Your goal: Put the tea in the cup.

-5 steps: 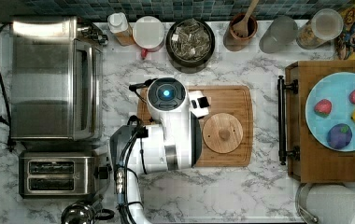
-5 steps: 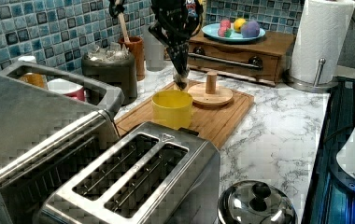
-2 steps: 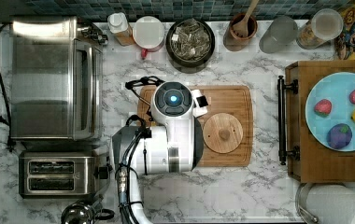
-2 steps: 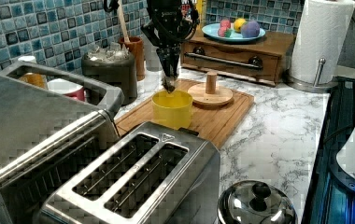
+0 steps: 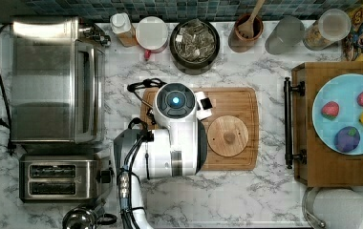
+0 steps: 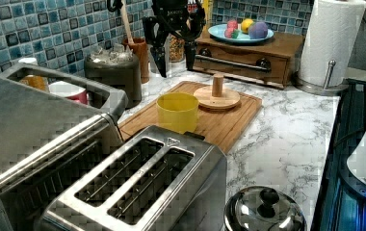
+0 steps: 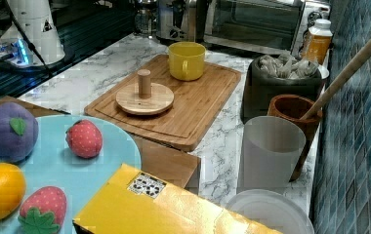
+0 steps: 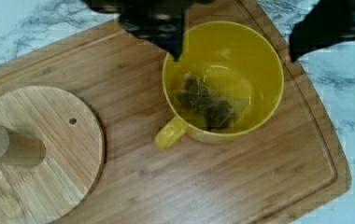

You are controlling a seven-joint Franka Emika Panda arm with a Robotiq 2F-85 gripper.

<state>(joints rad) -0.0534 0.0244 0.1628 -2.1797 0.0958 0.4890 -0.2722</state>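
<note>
Gripper (image 6: pixel 175 57) is hanging wide open and empty above the yellow cup (image 6: pixel 177 111), fingers spread apart. The tea (image 8: pixel 207 101) is lying flat inside the cup on its bottom. Sachet is looking light, soft, crushable; if regrasping, pinching a thin edge would suit. Cup is sitting on the wooden board (image 5: pixel 239 107), near the round wooden stand (image 5: pixel 227 136).

yellow cup (image 6: pixel 177 111) mouth unobstructed, wooden lid (image 6: pixel 216 97) just beside

Round wooden lid (image 5: pixel 228 136) on cutting board (image 5: pixel 237 100), toaster (image 5: pixel 58 177), toaster oven (image 5: pixel 55 78), fruit plate (image 5: pixel 346 95), paper towel roll (image 6: pixel 333 36)
</note>
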